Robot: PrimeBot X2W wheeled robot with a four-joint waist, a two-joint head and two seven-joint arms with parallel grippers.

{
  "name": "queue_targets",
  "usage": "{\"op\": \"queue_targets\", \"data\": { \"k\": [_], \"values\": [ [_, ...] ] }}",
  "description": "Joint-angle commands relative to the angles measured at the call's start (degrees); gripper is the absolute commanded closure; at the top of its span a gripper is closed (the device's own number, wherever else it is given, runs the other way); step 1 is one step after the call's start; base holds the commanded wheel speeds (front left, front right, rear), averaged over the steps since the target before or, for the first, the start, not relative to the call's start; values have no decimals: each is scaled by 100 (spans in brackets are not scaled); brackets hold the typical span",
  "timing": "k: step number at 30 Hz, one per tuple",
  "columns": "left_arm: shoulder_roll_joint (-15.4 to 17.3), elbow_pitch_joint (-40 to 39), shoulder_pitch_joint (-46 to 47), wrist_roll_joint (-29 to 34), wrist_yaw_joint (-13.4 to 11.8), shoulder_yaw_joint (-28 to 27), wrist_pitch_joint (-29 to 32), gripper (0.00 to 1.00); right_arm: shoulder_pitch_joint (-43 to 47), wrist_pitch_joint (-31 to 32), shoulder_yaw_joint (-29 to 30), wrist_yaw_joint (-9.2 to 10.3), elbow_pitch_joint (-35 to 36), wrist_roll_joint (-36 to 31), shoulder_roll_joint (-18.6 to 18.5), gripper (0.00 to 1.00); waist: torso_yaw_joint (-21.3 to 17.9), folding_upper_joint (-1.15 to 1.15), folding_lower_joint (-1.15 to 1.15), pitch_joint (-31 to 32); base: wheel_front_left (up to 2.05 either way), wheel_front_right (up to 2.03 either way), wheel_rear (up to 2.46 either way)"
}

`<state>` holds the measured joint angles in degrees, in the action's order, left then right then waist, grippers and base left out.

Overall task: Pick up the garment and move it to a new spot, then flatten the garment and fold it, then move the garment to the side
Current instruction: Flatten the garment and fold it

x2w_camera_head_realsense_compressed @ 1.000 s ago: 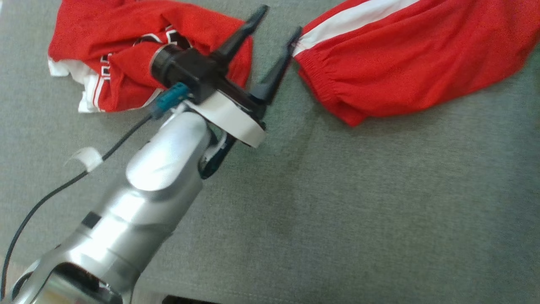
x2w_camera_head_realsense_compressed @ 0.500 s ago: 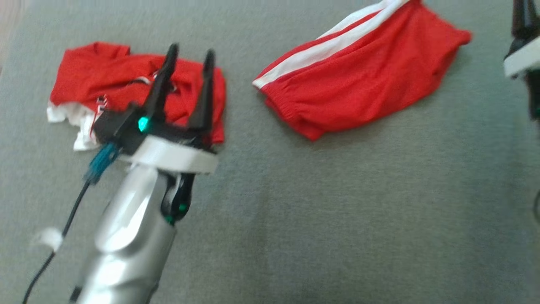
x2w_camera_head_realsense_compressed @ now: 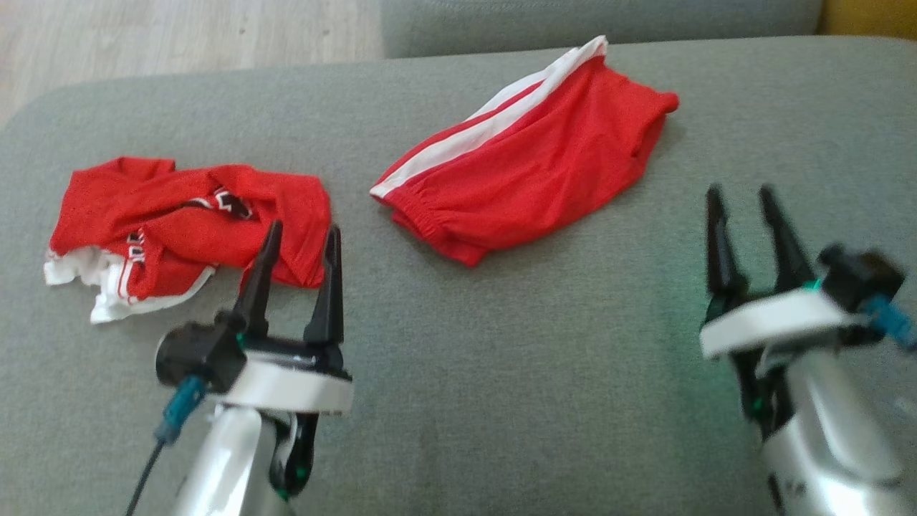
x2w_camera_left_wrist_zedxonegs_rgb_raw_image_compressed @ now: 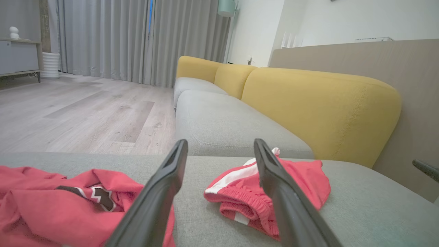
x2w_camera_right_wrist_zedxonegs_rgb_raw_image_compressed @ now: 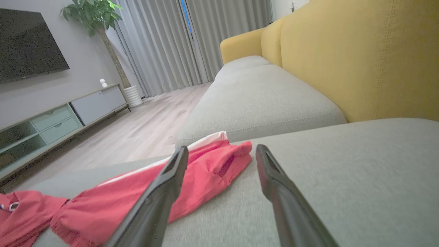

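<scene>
Conceivably the left gripper [x2w_camera_head_realsense_compressed: 304, 228], spread empty like the right gripper [x2w_camera_head_realsense_compressed: 739, 192], snags only one fold of the jersey [x2w_camera_head_realsense_compressed: 193, 222] at ten o'clock.

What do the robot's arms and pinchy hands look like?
The left forearm and right forearm are shiny silver and rounded, each topped by a white ring. The left gripper and right gripper each have two long black fingers that narrow to points. A teal plug sits by each wrist, and a black cable runs from the left one.
</scene>
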<state>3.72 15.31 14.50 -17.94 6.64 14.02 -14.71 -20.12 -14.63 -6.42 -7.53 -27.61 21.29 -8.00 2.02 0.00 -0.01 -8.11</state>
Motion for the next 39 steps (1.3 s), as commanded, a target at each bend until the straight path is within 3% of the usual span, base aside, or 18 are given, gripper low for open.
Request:
{"op": "queue_targets", "data": {
  "k": [1,10,16,22,32,39],
  "values": [
    [-1,-247,23,120,33,-271,-29,0,42,-36,-23,4,305,-221,88,0,-69,0,1,65,0,0,0],
    [-76,-297,-284,166,71,-422,-29,0,624,-36,258,4,581,-534,460,0,-67,0,1,22,0,0,0],
    [-82,-354,-109,77,80,-267,-29,0,330,126,414,4,634,-584,487,0,69,0,1,-200,0,0,0],
    [-83,-396,115,-2,83,5,-29,0,-347,697,914,4,487,-573,493,0,336,0,1,-591,0,0,0],
    [-84,-366,480,-371,84,539,-29,0,-1931,1660,1995,4,-634,-539,495,0,991,0,1,-1186,0,0,0],
    [-84,-419,716,-566,84,926,-29,0,-2702,2051,2911,4,-1773,-1267,166,0,1380,0,1,-1389,0,0,0]
  ]
}}
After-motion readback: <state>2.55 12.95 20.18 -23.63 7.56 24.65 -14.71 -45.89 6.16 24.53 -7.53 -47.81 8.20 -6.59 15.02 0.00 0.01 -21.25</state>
